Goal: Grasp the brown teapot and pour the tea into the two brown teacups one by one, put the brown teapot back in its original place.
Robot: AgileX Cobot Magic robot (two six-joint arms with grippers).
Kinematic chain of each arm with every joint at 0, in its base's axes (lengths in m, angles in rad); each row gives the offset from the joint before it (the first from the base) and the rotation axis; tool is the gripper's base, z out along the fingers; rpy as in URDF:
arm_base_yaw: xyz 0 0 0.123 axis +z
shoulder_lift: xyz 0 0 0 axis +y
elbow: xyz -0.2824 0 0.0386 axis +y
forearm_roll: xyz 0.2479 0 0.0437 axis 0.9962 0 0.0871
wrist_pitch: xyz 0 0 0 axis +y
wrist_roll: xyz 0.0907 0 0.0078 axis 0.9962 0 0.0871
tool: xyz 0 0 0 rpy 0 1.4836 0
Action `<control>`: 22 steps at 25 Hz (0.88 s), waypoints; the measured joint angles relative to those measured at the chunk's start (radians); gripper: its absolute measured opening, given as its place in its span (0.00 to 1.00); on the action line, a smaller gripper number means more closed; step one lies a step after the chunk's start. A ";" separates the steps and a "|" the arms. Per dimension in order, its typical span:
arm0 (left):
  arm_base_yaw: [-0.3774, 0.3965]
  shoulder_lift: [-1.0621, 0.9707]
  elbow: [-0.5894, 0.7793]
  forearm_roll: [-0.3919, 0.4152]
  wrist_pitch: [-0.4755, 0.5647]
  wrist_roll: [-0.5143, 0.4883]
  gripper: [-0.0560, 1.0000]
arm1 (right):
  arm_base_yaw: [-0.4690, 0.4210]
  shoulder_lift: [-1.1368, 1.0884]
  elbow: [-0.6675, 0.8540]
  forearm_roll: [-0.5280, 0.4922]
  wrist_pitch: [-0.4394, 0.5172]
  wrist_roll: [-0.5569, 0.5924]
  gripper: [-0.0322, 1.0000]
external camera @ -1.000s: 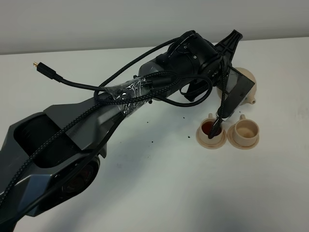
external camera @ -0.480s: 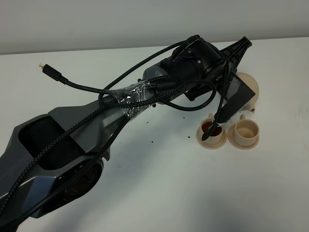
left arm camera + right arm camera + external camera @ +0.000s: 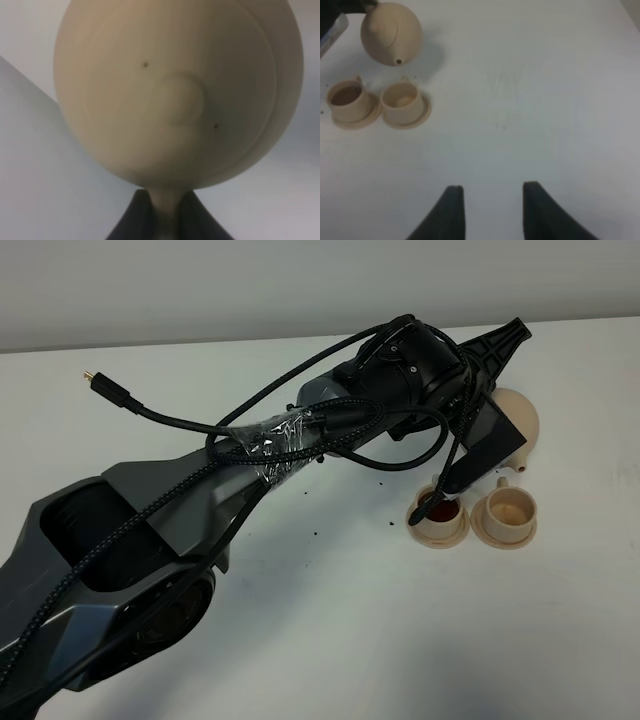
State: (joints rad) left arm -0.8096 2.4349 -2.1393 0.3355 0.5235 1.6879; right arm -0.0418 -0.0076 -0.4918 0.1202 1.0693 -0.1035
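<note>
My left gripper (image 3: pixel 497 405) is shut on the loop handle of the brown teapot (image 3: pixel 520 420) and holds it in the air behind the two brown teacups. The spout points down toward the cups. In the left wrist view the teapot (image 3: pixel 180 95) fills the frame, its handle between the fingers (image 3: pixel 130 225). The left teacup (image 3: pixel 437 515) holds dark tea and is partly covered by the arm. The right teacup (image 3: pixel 506 510) looks empty. Both stand on saucers. My right gripper (image 3: pixel 492 210) is open and empty, well away from the teapot (image 3: pixel 390 32) and cups (image 3: pixel 347 100) (image 3: pixel 400 100). The teapot's dish is hidden.
The left arm (image 3: pixel 250 460) with its black cables lies across the white table (image 3: pixel 330 640) from lower left to upper right. A loose cable plug (image 3: pixel 95 380) sticks out at the back left. Small dark specks (image 3: pixel 385 485) lie near the cups.
My left gripper has carried the teapot slightly to the right, from over the left cup toward the right cup. The cups have not moved.
</note>
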 joint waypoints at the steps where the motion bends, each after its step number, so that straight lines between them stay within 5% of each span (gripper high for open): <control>1: -0.001 0.000 0.000 0.000 -0.003 0.007 0.20 | 0.000 0.000 0.000 0.000 0.000 0.000 0.33; 22: -0.004 0.000 0.000 0.003 -0.055 0.108 0.20 | 0.000 0.000 0.000 0.000 0.000 0.000 0.33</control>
State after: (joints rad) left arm -0.8136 2.4349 -2.1393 0.3384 0.4687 1.7958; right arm -0.0418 -0.0076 -0.4918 0.1202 1.0693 -0.1035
